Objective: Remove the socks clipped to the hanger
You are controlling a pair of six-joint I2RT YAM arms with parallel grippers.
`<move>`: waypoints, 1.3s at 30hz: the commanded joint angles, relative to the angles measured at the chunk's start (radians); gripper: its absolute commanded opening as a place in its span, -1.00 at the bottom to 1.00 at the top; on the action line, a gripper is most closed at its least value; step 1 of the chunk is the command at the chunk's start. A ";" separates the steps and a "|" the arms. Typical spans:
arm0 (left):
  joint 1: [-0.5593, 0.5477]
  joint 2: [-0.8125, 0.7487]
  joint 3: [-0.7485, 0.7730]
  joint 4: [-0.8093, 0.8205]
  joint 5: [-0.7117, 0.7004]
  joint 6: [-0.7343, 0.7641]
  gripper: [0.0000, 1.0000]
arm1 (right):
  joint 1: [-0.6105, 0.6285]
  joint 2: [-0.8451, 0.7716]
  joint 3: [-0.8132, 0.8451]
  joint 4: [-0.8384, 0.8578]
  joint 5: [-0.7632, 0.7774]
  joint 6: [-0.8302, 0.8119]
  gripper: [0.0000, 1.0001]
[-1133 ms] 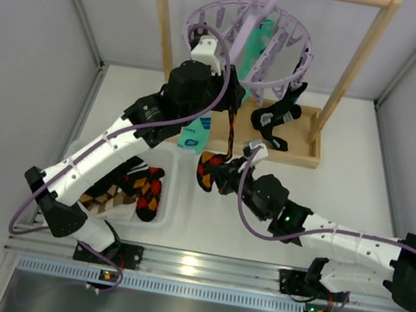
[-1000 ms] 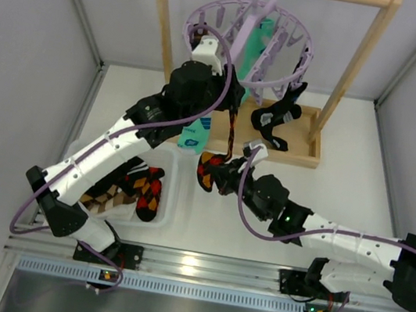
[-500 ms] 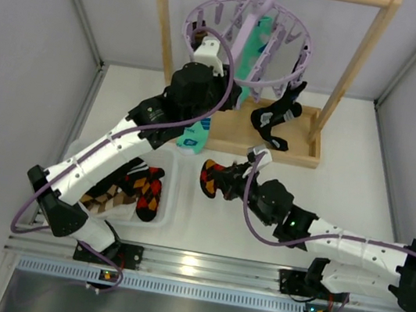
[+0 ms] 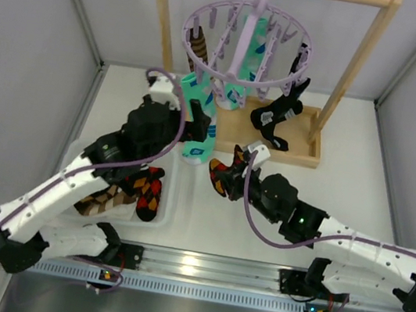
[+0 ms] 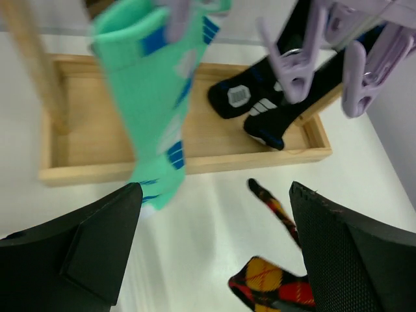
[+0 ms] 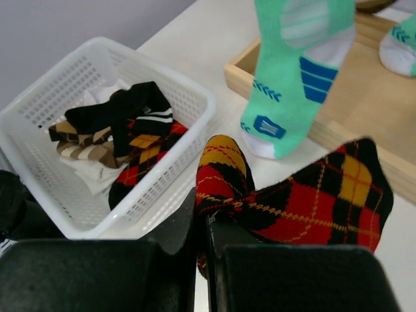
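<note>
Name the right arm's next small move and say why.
Probably swing the right gripper left over the white plastic mesh basket. It is shut on the red-black-orange diamond-patterned sock, which hangs free of the lilac ring hanger, and the basket beside it already holds socks.

White shells and black joints make up the left arm (image 4: 69, 181) and right arm (image 4: 352, 246); lilac cables (image 4: 246, 198) loop along both. The left pincer (image 5: 214, 192) and right pincer (image 6: 200, 211) are matte black.
</note>
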 commanded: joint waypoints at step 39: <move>0.001 -0.409 -0.452 0.194 -0.095 0.133 0.97 | -0.052 -0.078 0.077 -0.098 -0.106 0.003 0.88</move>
